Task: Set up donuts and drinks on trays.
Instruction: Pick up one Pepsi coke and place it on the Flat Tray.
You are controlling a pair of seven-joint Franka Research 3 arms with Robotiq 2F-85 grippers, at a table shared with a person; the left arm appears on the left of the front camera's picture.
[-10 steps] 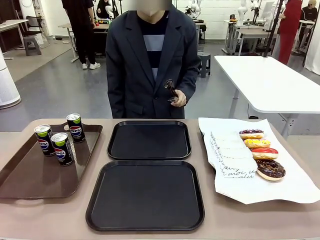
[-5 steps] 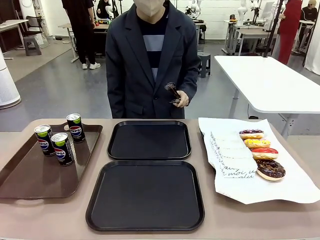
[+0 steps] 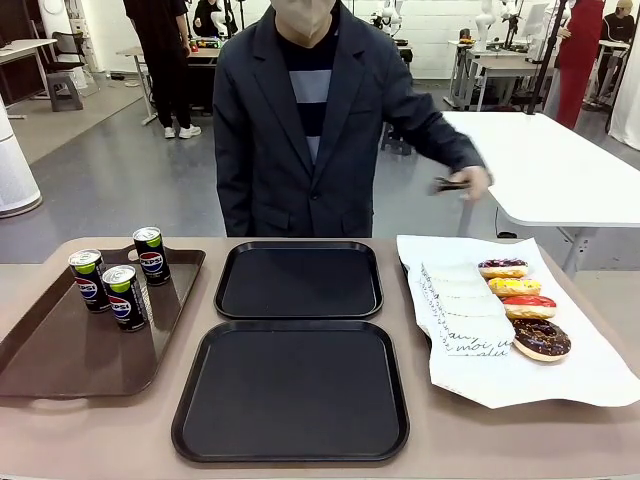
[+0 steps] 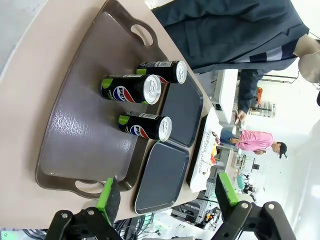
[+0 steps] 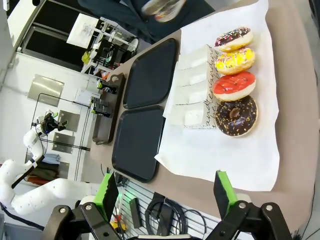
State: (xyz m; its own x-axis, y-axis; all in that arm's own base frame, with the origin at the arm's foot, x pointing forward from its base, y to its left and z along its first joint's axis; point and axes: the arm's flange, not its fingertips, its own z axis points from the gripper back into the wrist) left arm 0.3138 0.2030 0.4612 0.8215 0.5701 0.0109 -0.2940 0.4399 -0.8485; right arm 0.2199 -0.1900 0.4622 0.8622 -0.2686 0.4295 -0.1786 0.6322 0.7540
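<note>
donuts (image 5: 235, 85) lie well beyond the right pincer (image 5: 164, 186).

Bright, even indoor light, soft shadows; the person's outstretched forearm (image 3: 440, 150) seems motion-blurred, and wrist views bend at edges

Front camera across table (image 3: 100, 432) toward person (image 3: 310, 130); both wrist cameras high, sideways, black trays (image 3: 292, 390) in common.

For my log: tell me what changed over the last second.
The person's hand, holding a dark tool, swung from the chest out to picture right, toward the donuts. The cans, both black trays and all four donuts stayed put.
</note>
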